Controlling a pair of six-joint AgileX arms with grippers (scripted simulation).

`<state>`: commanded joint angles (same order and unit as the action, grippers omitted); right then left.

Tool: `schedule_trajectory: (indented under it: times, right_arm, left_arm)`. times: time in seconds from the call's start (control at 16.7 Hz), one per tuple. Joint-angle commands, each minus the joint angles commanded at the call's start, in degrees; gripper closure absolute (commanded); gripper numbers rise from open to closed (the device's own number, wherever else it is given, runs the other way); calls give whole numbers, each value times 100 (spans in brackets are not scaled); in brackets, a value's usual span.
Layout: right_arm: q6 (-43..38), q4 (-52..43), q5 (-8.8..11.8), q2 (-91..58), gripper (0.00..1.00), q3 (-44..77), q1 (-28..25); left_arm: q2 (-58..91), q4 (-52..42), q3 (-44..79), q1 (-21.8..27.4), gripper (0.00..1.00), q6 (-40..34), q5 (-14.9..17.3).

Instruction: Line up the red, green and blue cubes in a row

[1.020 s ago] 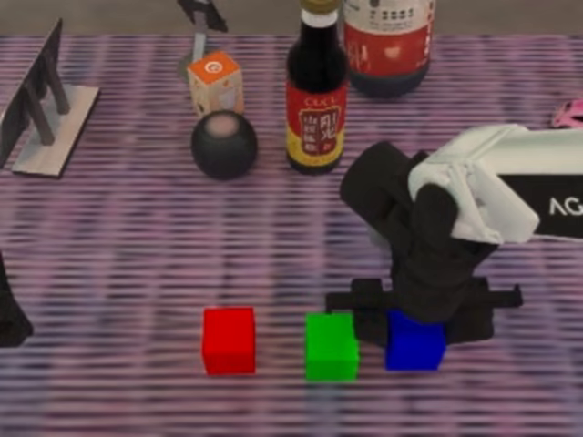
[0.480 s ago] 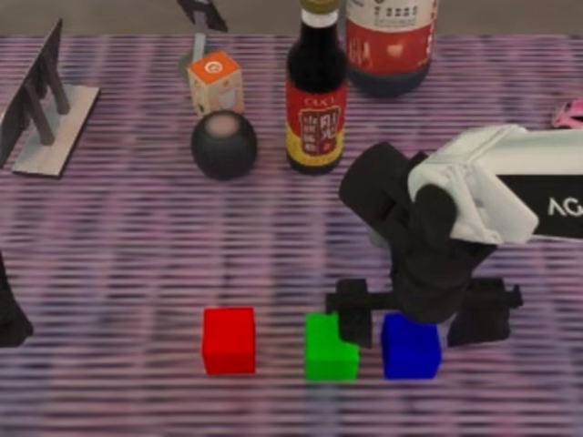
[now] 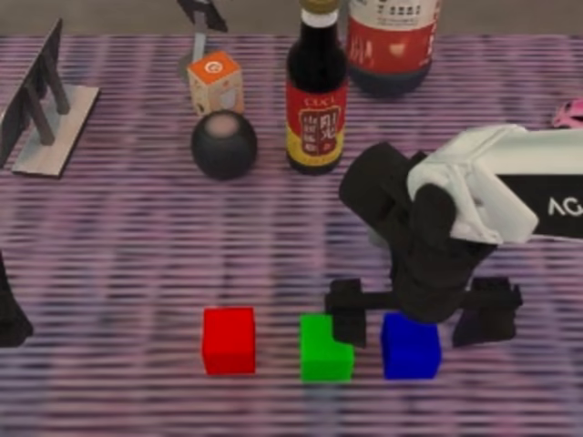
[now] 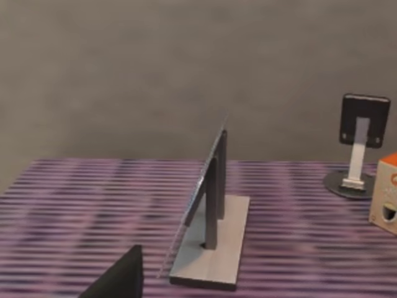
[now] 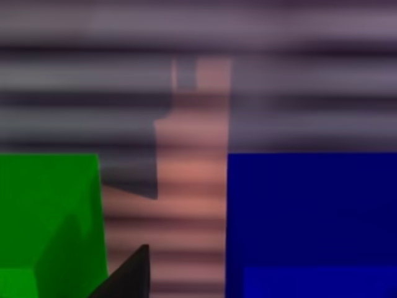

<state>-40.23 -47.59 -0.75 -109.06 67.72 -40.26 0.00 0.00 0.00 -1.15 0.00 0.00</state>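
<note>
1. Top view: red cube (image 3: 229,340), green cube (image 3: 324,348) and blue cube (image 3: 411,346) sit in a row near the front edge. Right gripper (image 3: 421,314) spread wide, straddling the blue cube, gripping nothing; one finger overlaps the green cube.
2. Left wrist view: tilted panel stand (image 4: 209,233); left gripper's state cannot be told.
3. Right wrist view: green cube (image 5: 46,217) and blue cube (image 5: 310,217) apart.

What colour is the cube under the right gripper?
Deep blue: the blue cube sits between the open right gripper's fingers, clearest in the top view.

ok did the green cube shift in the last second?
Yes. The green cube slid slightly left toward the red cube, nudged by the open right gripper straddling the blue cube.
</note>
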Motion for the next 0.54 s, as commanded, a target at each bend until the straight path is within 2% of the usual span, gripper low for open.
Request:
schedule_trajectory:
  times: [0.36, 0.54]
  right_arm:
    - [2, -1189, 7, 373, 0, 721, -64]
    - [7, -1499, 2, 548, 0, 948, -59]
  left_arm:
    - [0, 0, 0, 0, 0, 0, 0]
    - [0, 0, 0, 0, 0, 0, 0]
